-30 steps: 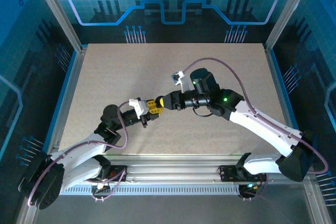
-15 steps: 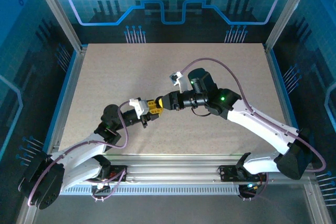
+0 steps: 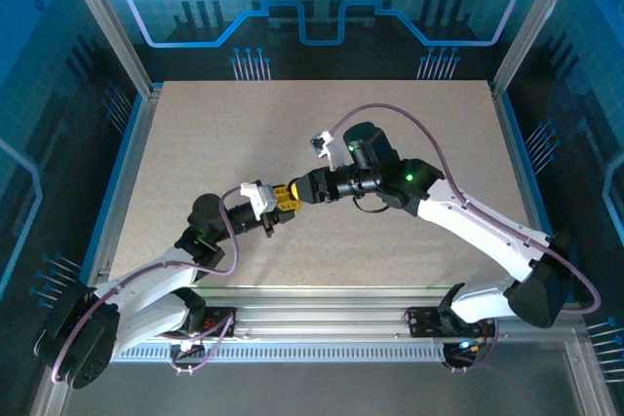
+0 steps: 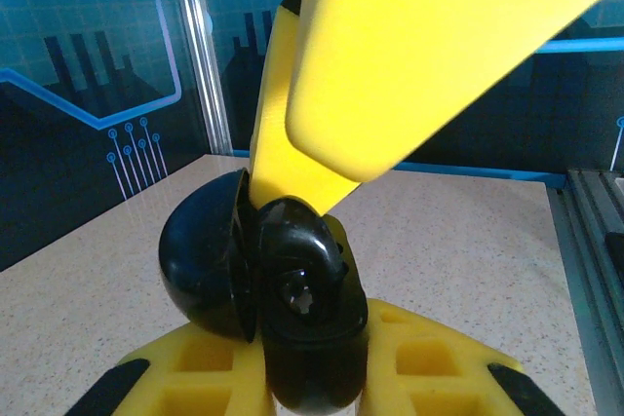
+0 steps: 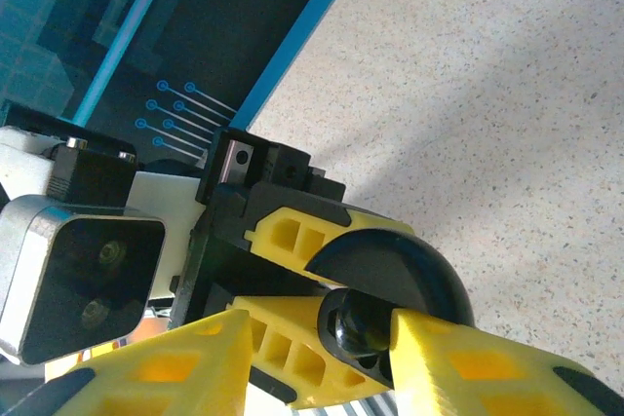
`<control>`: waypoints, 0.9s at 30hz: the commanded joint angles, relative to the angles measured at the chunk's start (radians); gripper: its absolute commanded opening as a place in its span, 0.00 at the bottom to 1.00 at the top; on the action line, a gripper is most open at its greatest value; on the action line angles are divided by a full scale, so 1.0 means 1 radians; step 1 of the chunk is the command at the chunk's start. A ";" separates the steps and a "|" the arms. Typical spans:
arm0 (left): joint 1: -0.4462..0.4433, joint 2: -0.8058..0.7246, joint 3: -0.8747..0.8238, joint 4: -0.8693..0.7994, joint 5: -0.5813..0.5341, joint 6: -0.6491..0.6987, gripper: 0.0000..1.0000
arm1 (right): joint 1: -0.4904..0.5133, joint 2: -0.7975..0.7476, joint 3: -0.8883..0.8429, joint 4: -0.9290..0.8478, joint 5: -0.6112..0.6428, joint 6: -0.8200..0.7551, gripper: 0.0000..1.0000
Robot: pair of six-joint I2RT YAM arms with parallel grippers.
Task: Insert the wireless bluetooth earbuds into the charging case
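The charging case is glossy black here, with its domed lid (image 4: 200, 260) swung open beside the base (image 4: 307, 319). My left gripper (image 4: 312, 382) is shut on the base, one yellow finger on each side. A small recess (image 4: 297, 294) shows in the base; the earbuds are hidden. My right gripper (image 5: 322, 338) stands around the same case (image 5: 400, 265). Its jaws are apart, and one fingertip (image 5: 458, 358) rests against the rounded black part while the other stands off. From above, both grippers meet over the table's middle, left (image 3: 279, 204) and right (image 3: 296, 189).
The left arm's wrist camera (image 5: 83, 280) sits close to my right fingers. Beige speckled tabletop (image 3: 409, 114) lies all round, bounded by blue walls and aluminium posts (image 3: 107, 26). A metal rail (image 3: 322, 323) runs along the near edge.
My right wrist has edged left toward the left gripper, and its jaws have spread a little. The left arm and the case have stayed put.
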 commanded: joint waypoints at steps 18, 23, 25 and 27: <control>-0.010 -0.018 0.012 0.015 0.007 0.000 0.19 | 0.037 -0.032 0.080 -0.134 0.063 -0.094 0.52; -0.010 -0.018 0.012 0.015 0.007 -0.002 0.19 | 0.030 -0.065 0.052 -0.112 0.065 -0.076 0.53; -0.010 -0.018 0.012 0.015 0.005 -0.002 0.19 | 0.025 -0.071 0.040 -0.104 0.060 -0.070 0.52; -0.010 -0.018 0.013 0.014 0.006 -0.001 0.19 | 0.023 -0.070 0.032 -0.098 0.047 -0.064 0.49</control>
